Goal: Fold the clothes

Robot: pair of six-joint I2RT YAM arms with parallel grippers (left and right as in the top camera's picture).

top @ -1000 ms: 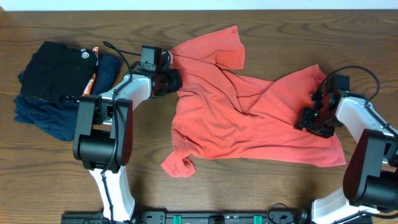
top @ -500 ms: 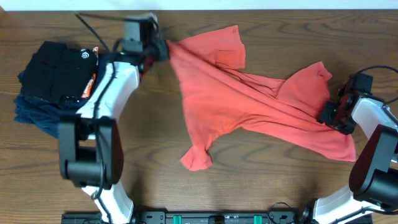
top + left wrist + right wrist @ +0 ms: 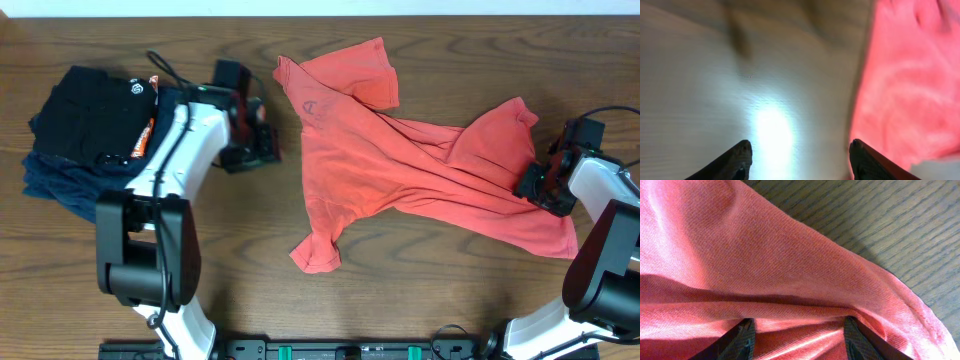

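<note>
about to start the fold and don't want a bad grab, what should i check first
1. Left gripper free to grab: ok, open and empty over the bare table.
2. Right gripper clamped on the T-shirt: not ok, jaws apart with cloth lying between them.
3. Shirt lying flat: not ok, creased and bunched.
4. Print side up: ok, small logo visible.
5. Dark folded pile clear of the shirt: ok, it sits apart at the left.

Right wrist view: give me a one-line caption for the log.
Right gripper open astride a fold of the coral-red T-shirt, wooden table beyond.
</note>
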